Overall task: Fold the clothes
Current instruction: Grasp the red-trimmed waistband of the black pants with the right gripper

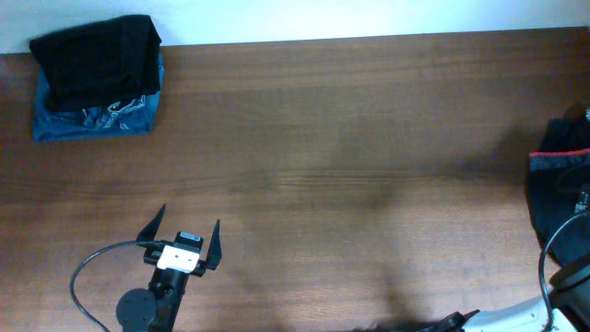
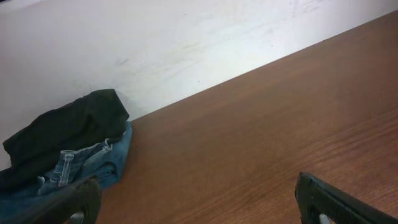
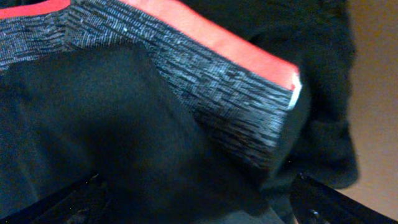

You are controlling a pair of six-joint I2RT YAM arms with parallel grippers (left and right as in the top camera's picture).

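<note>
Fabric fills the space beneath the right jaws, which stand spread wide. The long black garment [image 3: 93,143] lies bunched just below them, its grey waistband [image 3: 205,106] just ahead. The left jaws, also spread, hold nothing over the bare worktop [image 1: 350,138], and the stacked black piece [image 1: 97,60] and blue piece [image 1: 92,124] sit well ahead to their left. Closing here could pinch several bunched layers and drag the whole heap.

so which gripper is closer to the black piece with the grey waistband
Right. The right gripper hangs just over the waistband piece; the left gripper is far off to its left.
</note>
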